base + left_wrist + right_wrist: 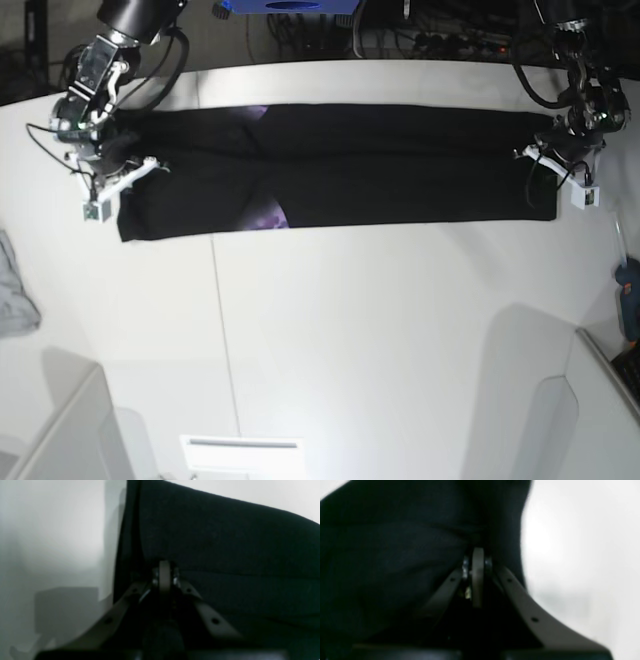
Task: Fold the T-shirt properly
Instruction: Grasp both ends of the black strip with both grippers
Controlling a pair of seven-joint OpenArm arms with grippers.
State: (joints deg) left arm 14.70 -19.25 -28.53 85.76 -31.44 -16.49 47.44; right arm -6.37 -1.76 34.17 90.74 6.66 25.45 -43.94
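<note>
The T-shirt (pixel 340 165) is laid out as a long black band along the far edge of the white worktop (pixel 380 330). It is stretched almost from the worktop's left side to its right side, as seen in the base view. A small purple print is seen on the cloth, one patch near its near edge and a fainter one near its far edge, both left of the middle.

The right gripper (pixel 105 165) is placed at the end of the band towards the far left corner of the worktop. In the right wrist view its fingers (pixel 477 575) are pressed together, and black cloth (pixel 395 555) is pinched between them. The cloth fills the left part of that view, and bare white worktop is seen at the right.

The left gripper (pixel 562 152) is placed at the other end of the band, towards the far right corner. In the left wrist view its fingers (pixel 164 576) are also pressed together on the black cloth (pixel 225 542), which is spread to the right of them, with a fold line running across it.

A small grey cloth (pixel 15 290) is lying at the left edge of the worktop, well apart from the T-shirt. A blue object (pixel 628 295) is partly seen at the right edge; what it is cannot be told.
</note>
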